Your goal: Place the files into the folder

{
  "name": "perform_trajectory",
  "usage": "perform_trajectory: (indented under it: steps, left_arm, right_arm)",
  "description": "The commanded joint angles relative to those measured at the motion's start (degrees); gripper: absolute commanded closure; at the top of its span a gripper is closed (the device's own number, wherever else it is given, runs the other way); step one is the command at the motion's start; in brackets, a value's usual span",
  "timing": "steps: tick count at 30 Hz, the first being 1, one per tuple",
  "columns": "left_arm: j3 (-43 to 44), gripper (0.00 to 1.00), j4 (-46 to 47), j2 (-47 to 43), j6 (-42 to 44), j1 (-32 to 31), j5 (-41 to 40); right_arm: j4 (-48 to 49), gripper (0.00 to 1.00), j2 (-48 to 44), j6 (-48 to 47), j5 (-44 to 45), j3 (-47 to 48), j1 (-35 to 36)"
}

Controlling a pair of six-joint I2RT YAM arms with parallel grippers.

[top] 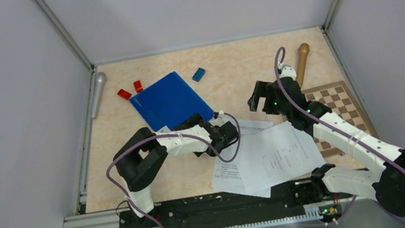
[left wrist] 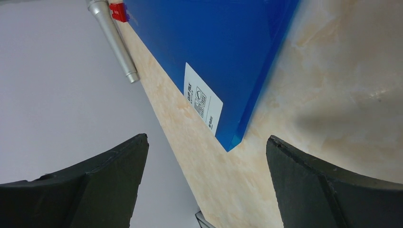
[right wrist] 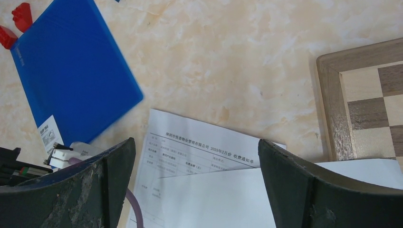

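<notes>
Folder (top: pixel 171 100) flat on the table (top: pixel 231 79) at left rear, files (top: pixel 267 156) overlapping nearer the front, right of it, chessboard (top: pixel 339 112) right of files, blocks (top: pixel 124 93) by folder's rear-left corner, rod (top: pixel 97 93) along left edge

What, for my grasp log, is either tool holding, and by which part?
Nothing is held. The left tool is open by the folder corner, the right tool open near the files; both are empty.

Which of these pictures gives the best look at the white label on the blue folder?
The left wrist view: the label sits large and central, at a corner of the folder. The right wrist view shows it small, near the left edge. From above, I cannot make it out.
</notes>
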Motion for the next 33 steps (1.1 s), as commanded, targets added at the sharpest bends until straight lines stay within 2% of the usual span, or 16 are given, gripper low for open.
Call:
perform_trajectory:
  steps: [1,16,26,33]
  left_arm:
    - [-2.08,0.01,5.20,0.62,-0.52,0.48,-4.71]
    - [-2.79,0.03,6.95,5.65,-1.80,5.08,-9.74]
    - [-1.20,0.04,5.81,6.98,-3.33,5.50,-12.85]
    - [-1.22,0.05,9.85,7.88,1.04,5.84,-13.08]
  right_arm:
    - [-0.20,0.01,-1.64,-1.00,0.39,1.83,0.09]
    - [0.00,0.01,-1.48,-0.71,0.89,0.25,0.10]
    - [0.44,0.01,-2.11,0.27,0.51,-1.57,0.14]
    - [0.77,0.01,-2.34,0.65,0.58,-2.14,0.10]
